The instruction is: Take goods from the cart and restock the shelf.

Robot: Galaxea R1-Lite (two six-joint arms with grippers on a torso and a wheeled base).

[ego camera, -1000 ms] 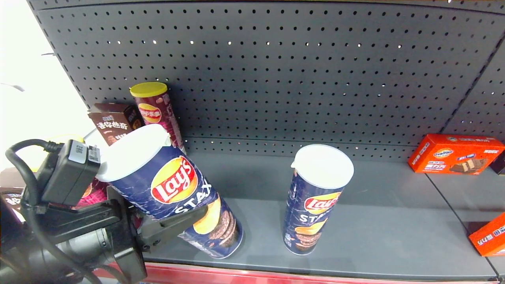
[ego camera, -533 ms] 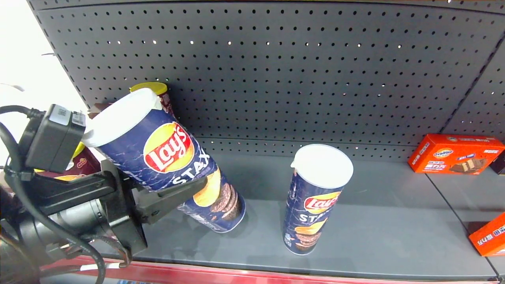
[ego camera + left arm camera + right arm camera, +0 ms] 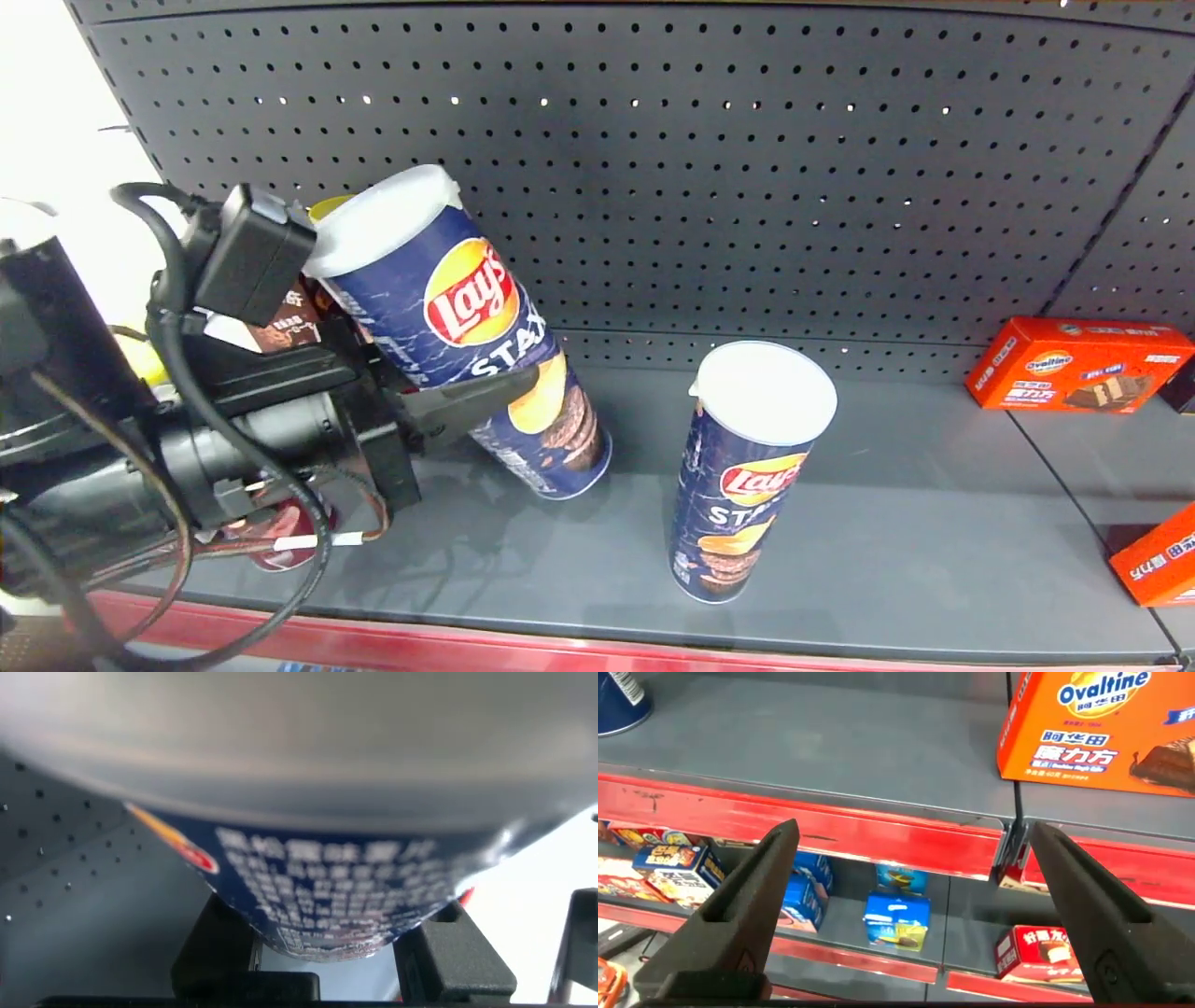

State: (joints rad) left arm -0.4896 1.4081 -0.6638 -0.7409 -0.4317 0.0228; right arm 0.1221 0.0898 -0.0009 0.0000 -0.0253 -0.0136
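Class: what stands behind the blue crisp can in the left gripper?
Behind the tilted blue cardboard crisp can: the grey pegboard wall and the edge of a yellow lid. Whatever the lid tops is covered.

The left gripper point(image 3: 467, 378) carried the tilted chip can point(image 3: 448, 289) from the front edge of the shelf point(image 3: 887, 523) deeper in, toward the back panel and nearer the standing can point(image 3: 747, 467).

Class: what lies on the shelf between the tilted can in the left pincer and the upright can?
Nothing: in the head view only bare grey shelf separates the tilted can from the upright can.
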